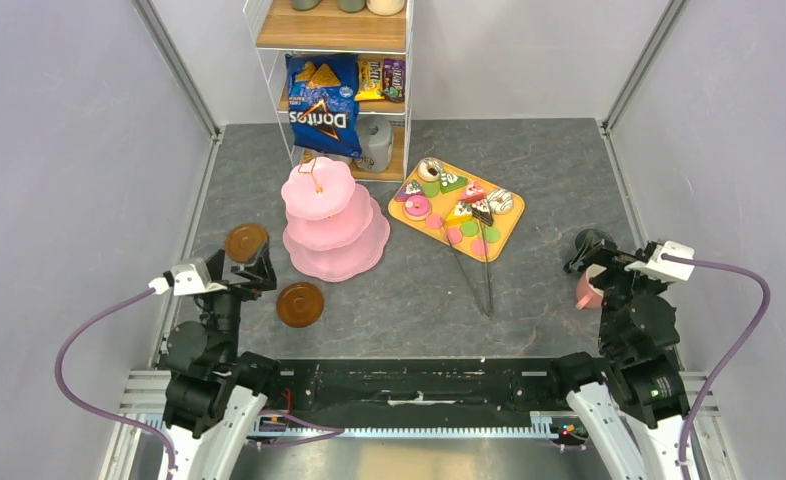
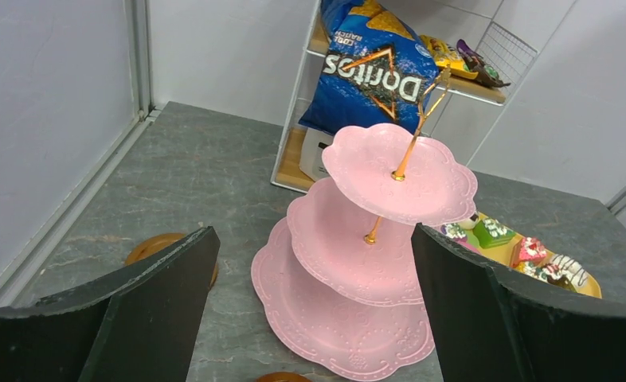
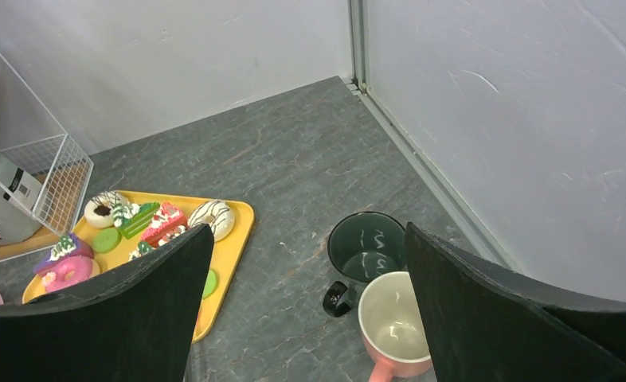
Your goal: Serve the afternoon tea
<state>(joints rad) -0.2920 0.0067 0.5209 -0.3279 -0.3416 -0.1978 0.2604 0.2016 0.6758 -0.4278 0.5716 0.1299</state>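
Opening stage of the tea service, judging by the layout. The left gripper [image 1: 261, 268] and the right gripper [image 3: 308, 239] are both hovering with claws spread wide, pinching nothing. The pink three-tier stand [image 1: 334, 215] is standing left of the tabletop's [image 1: 549, 170] centre, all tiers showing bare. The toy cakes, donuts and macarons [image 1: 456, 205] are lying on a yellow tray [image 1: 506, 233] right of centre, toward the far edge. Metal tongs [image 1: 474, 272] are trailing from the tray toward the near edge. The far saucer [image 1: 246, 241] and near saucer [image 1: 300, 304] are sitting bare by the left edge. The dark-green mug [image 3: 365, 247] and pink mug [image 3: 393, 326] are crowding together by the right edge, well apart from the saucers.

The next move is probably calling for the right claw to descend on a mug rim or handle, or on a sweet; the small sweets are asking for a careful, narrow pinch.

In the top view the right arm is partly covering both mugs. In the left wrist view a finger is masking the far saucer and the frame is cutting off the near one. Individual sweets are proving distinct enough to count.
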